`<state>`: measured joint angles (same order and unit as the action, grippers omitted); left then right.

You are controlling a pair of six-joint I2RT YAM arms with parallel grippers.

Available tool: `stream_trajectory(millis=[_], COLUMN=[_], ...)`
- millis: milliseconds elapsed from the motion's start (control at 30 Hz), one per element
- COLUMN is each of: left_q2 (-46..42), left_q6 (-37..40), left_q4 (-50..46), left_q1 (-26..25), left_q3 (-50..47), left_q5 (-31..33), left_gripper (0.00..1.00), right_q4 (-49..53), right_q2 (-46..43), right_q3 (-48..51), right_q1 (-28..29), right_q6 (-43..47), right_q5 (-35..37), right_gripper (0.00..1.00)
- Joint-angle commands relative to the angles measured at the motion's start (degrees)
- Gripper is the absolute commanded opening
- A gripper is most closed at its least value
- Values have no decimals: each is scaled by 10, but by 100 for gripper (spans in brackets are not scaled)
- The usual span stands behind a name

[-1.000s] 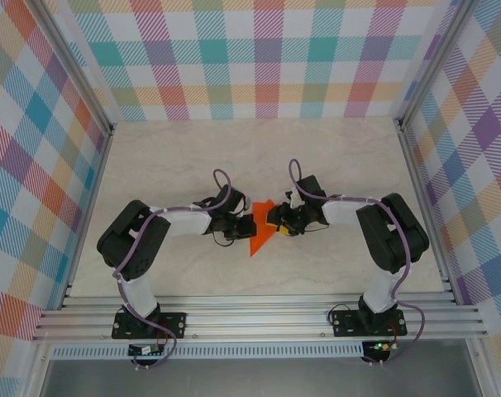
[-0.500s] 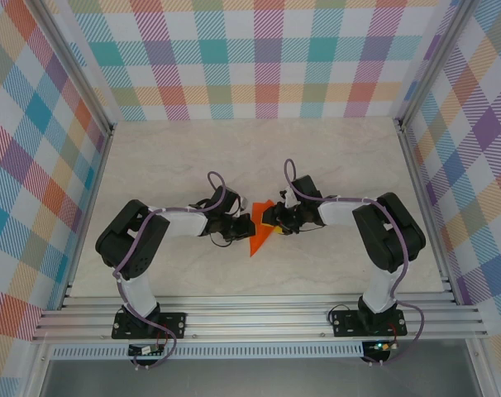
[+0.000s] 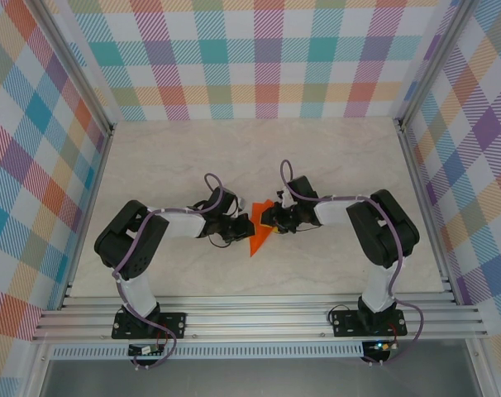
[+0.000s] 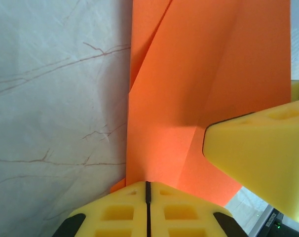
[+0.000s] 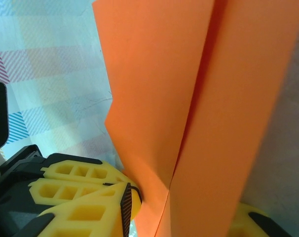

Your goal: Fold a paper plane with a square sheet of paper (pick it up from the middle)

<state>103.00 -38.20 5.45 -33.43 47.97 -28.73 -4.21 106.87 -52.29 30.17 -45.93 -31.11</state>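
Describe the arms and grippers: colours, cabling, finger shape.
Left arm and right arm: black joint housings, white links, purple cables looping alongside, black base plates. Left gripper and right gripper: yellow moulded fingers with rectangular pockets and black edge strips.

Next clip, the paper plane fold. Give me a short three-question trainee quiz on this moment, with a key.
1. True or false: the left gripper has its fingers spread wide apart.
2. Where is the folded orange paper? A) between the two grippers, near the middle of the table; B) against the far wall; C) on the metal rail at the near edge.
3. In the right wrist view, what runs between the fingers of the right gripper?
Key: 1 false, its fingers are pressed together; 2 A; 3 the folded orange paper.
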Motion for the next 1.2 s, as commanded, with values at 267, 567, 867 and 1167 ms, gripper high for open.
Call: stream_trajectory(millis=[267,567,867,1167], left_q2=[-21,-74,-200,-305], left_q6=[-16,-19,-8,-21], left_q4=[14,4,-69,-137], left_q1=[8,8,8,10], left_q3=[-16,-26,-46,-85], left_q5=[-21,-2,128,288], left_gripper=[8,16,23,24], right_q4=[-7,130,389,615], right_q2=[20,-30,-130,-133], right_q3=[-31,-69,-136,-249], right_q1=[4,4,5,75], right_q6=[16,98,219,236], right_q5=[-13,43,252,573], right_gripper=[14,4,6,7])
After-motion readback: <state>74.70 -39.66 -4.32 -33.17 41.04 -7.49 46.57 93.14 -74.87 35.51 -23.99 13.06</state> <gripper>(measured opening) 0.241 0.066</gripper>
